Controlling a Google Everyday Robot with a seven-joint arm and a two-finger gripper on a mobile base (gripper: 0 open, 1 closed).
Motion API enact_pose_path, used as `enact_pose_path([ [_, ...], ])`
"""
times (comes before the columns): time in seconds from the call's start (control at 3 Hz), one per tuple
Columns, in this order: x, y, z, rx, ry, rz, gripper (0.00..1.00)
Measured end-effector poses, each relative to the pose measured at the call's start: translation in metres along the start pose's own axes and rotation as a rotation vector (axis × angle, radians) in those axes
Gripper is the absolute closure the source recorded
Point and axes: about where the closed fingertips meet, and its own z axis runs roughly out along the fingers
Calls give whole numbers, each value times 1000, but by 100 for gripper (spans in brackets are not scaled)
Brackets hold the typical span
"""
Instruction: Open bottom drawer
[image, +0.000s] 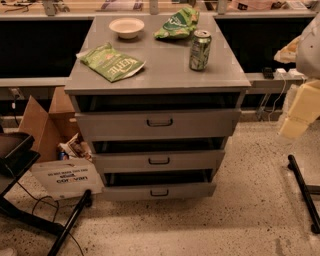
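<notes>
The bottom drawer (159, 191) is the lowest and slimmest of three grey fronts on the grey cabinet (159, 82), with a small dark loop handle (159, 193). It stands out a little, with a dark gap above its front. The medium drawer (159, 161) and the tallest drawer (159, 123) also stand slightly out. My gripper (294, 125) shows as a pale shape at the right edge, well to the right of the cabinet and higher than the bottom drawer. It touches no drawer.
On the cabinet top are a white bowl (126, 27), two green bags (111, 61) (177, 23) and a green can (200, 50). A cardboard box (45, 125) with a white printed front stands left of the drawers. Black legs lie at the left (67, 225) and right (304, 192).
</notes>
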Motion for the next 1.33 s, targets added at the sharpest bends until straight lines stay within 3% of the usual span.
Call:
enact_pose_path([
  [0.33, 0, 1, 6, -7, 7, 2, 0],
  [0.67, 2, 7, 34, -39, 40, 14, 0],
  [1.0, 27, 22, 91, -70, 70, 64, 0],
  [1.33, 51, 39, 169, -72, 123, 65, 0],
])
